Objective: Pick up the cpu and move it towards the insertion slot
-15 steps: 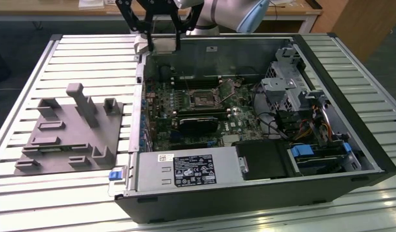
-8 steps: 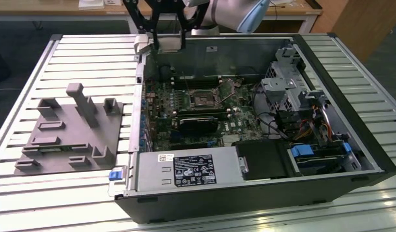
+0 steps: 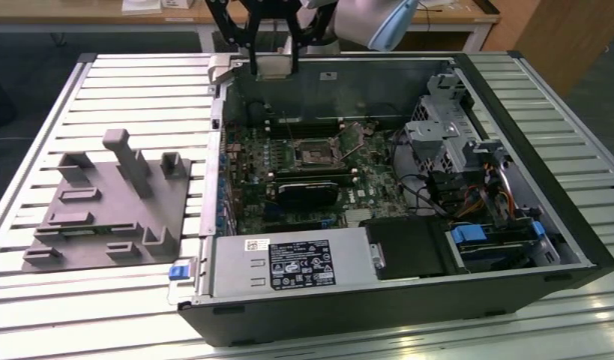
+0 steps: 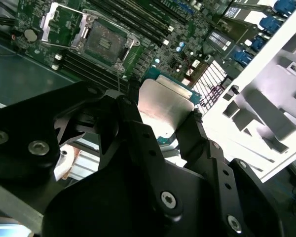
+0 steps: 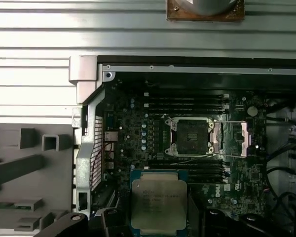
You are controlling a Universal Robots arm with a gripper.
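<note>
The cpu (image 5: 159, 205) is a silvery-grey square chip with a green rim, and my gripper (image 5: 159, 219) is shut on it, one black finger against each side. In the exterior view my gripper (image 3: 271, 69) hangs above the far wall of the open computer case with the pale cpu (image 3: 271, 63) between its fingers. The insertion slot (image 3: 315, 154) is a square socket with a dark centre and a shiny frame on the green motherboard, below the gripper and nearer the camera. In the second wrist view the cpu (image 4: 164, 104) shows between the black fingers (image 4: 133, 118), well apart from the insertion slot (image 4: 104, 42).
The open case (image 3: 546, 225) lies on a slatted metal table (image 3: 136, 82). A grey fixture plate (image 3: 97, 217) with blocks sits at the exterior view's left. Inside are a black card (image 3: 312, 191), a power supply (image 3: 277, 266), and drive cages with cables (image 3: 467, 165).
</note>
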